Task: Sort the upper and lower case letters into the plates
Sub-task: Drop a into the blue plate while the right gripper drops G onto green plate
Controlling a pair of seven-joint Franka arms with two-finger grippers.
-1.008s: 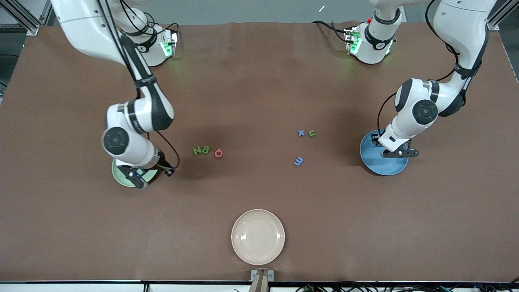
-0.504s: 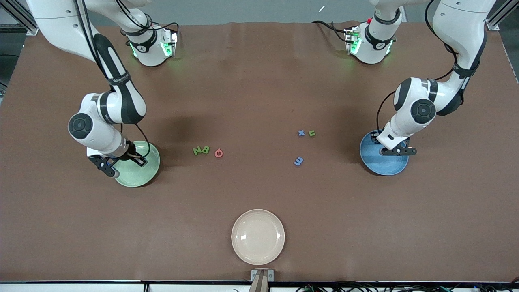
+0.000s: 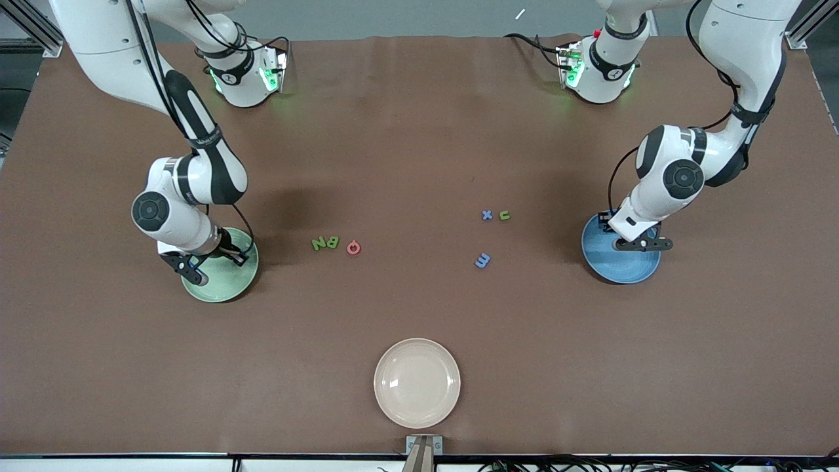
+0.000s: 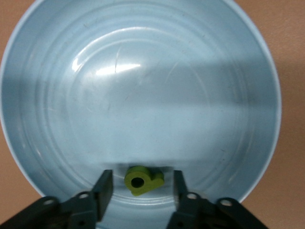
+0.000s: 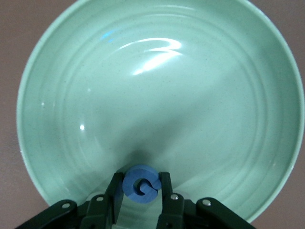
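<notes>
My left gripper (image 4: 142, 175) hangs low over the sky blue plate (image 4: 143, 71), jaws open. A green p-like letter (image 4: 143, 180) lies in that plate between the fingers, touching neither. In the front view this gripper (image 3: 639, 244) is over the blue plate (image 3: 616, 269). My right gripper (image 5: 140, 179) is shut on a blue G (image 5: 140, 185) above the mint green plate (image 5: 157, 95), near its rim (image 3: 233, 285). On the table lie green N (image 3: 319, 244), green B (image 3: 332, 242), pink Q (image 3: 353, 247), blue x (image 3: 486, 214), green u (image 3: 504, 214) and blue m (image 3: 482, 260).
A cream-beige plate (image 3: 417, 383) sits near the table's front edge, midway between the arms. The brown table mat (image 3: 406, 131) stretches bare between the letters and the robot bases.
The left gripper has opened and the green letter now lies loose in the blue plate. The right arm swung toward its end of the table, staying over the mint plate with the blue G.
</notes>
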